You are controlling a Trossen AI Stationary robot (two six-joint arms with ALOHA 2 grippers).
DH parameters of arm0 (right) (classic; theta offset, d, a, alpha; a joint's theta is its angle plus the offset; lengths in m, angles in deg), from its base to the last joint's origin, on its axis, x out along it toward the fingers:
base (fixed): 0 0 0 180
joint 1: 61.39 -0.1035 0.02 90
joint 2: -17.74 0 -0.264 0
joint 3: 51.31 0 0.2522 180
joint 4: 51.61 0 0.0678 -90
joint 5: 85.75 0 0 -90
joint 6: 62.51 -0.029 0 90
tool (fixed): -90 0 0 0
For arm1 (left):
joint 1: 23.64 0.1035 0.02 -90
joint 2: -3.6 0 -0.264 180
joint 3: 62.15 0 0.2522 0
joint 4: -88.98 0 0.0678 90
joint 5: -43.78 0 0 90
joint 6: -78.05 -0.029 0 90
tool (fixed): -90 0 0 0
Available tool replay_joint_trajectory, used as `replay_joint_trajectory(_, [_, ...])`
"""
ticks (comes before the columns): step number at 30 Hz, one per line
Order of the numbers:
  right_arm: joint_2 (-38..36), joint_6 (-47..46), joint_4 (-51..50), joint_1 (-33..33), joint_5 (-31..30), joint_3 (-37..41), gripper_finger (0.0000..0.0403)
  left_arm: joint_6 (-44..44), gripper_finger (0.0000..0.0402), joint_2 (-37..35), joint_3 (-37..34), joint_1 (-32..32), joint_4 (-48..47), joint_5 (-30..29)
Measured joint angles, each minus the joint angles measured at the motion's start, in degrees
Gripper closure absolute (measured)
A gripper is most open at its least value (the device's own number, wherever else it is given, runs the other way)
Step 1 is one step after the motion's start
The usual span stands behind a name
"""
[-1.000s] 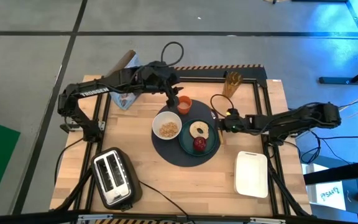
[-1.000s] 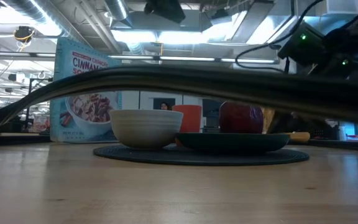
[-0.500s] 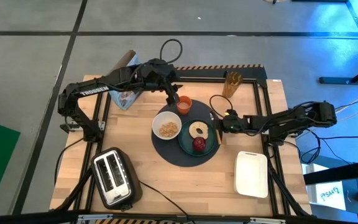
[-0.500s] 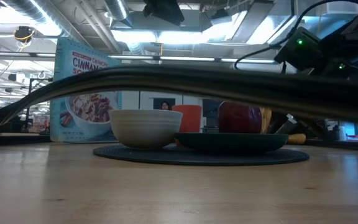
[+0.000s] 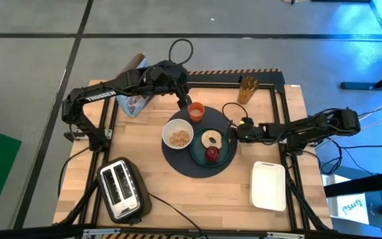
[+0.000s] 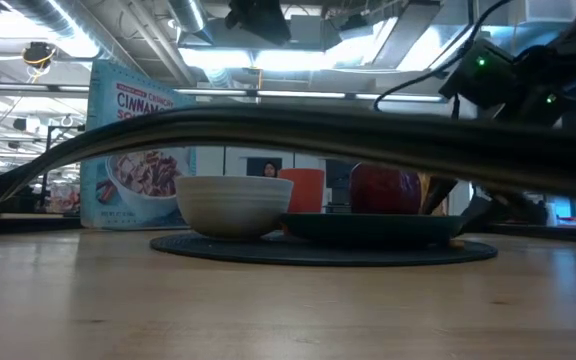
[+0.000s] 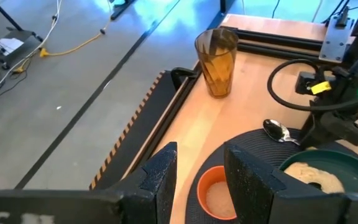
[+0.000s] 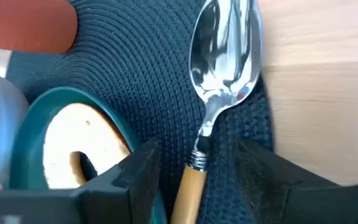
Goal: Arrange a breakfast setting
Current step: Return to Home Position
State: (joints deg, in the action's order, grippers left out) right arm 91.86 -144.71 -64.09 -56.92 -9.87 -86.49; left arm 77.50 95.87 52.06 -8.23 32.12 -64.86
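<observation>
A dark round mat (image 5: 178,162) carries a white bowl (image 5: 178,133) of cereal, an orange cup (image 5: 196,111) and a teal plate (image 5: 225,157). On the plate are ring-shaped bread (image 5: 212,139) and a red fruit (image 5: 213,154). A metal spoon (image 8: 225,50) with a wooden handle (image 8: 188,186) lies along the mat's right edge. My right gripper (image 5: 237,133) is open, with one finger on either side of the handle and clear of it. My left gripper (image 7: 201,180) is open well above the cup, on its far-left side.
A silver-black toaster (image 5: 121,189) stands near the front left and a white tray (image 5: 268,186) near the front right. A cereal box (image 5: 134,103) stands at the far left and an amber glass (image 5: 247,89) at the far edge. A dark cable (image 6: 268,125) crosses the low view.
My right gripper has opened and let go of the spoon. The spoon's handle has come down and rests at the mat's right edge. My left gripper has barely moved above the orange cup; the cup stays on the mat.
</observation>
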Motion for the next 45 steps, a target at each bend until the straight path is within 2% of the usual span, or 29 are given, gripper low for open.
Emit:
replay_joint_trajectory(7, [-6.17, 5.69, -14.76, 0.00, -2.53, -4.63, 0.0221, -1.51, 0.0276, -0.33, 0.00, 1.34, 0.20, 0.45])
replay_joint_trajectory(9, [-8.90, 9.14, -19.15, 0.00, -4.10, -6.82, 0.0225, -1.51, 0.0276, -0.48, 0.02, 2.08, 1.01, 3.34])
replay_joint_trajectory(12, [-12.97, 15.79, -24.02, 0.00, -6.09, -11.38, 0.0232, -1.49, 0.0277, -0.86, 0.02, 3.28, 2.77, 7.27])
replay_joint_trajectory(17, [-17.23, 31.16, -27.30, 0.03, -6.05, -21.10, 0.0255, -3.36, 0.0302, -1.60, 0.02, 3.47, 12.86, 8.57])
replay_joint_trajectory(20, [-17.85, 44.11, -27.02, 0.04, -1.29, -28.25, 0.0294, -3.57, 0.0335, -1.60, 0.02, 4.32, 16.81, 14.84])
replay_joint_trajectory(24, [-18.27, 58.47, -23.35, 0.04, 11.64, -36.31, 0.0377, -0.72, 0.0388, -1.62, -0.53, 5.34, 15.36, 19.81])
replay_joint_trajectory(26, [-19.82, 62.34, -20.07, 0.04, 17.06, -38.60, 0.0394, 0.55, 0.0396, -2.34, -2.57, 5.36, 15.69, 22.84])
replay_joint_trajectory(30, [-25.93, 66.12, -16.96, 0.04, 21.62, -38.87, 0.0391, 1.93, 0.0400, -6.81, -10.32, 4.25, 24.82, 28.00])
replay_joint_trajectory(34, [-33.61, 68.99, -17.90, 0.04, 18.39, -36.29, 0.0399, 4.27, 0.0401, -14.09, -23.93, 3.20, 40.00, 31.59])
replay_joint_trajectory(37, [-40.40, 70.22, -17.75, 0.04, 16.53, -32.60, 0.0402, 6.63, 0.0401, -20.05, -34.21, 3.16, 47.86, 35.92])
replay_joint_trajectory(39, [-44.96, 70.87, -17.99, 0.04, 16.34, -29.77, 0.0401, 6.11, 0.0401, -24.58, -40.33, 3.37, 50.13, 39.14])
replay_joint_trajectory(42, [-49.36, 71.38, -23.13, 0.04, 11.99, -26.04, 0.0402, 4.67, 0.0398, -30.97, -48.78, 3.53, 49.78, 39.52])
replay_joint_trajectory(45, [-50.83, 69.96, -29.15, 0.08, 11.98, -23.77, 0.0402, 5.15, 0.0396, -36.20, -55.86, 2.90, 49.69, 39.46])
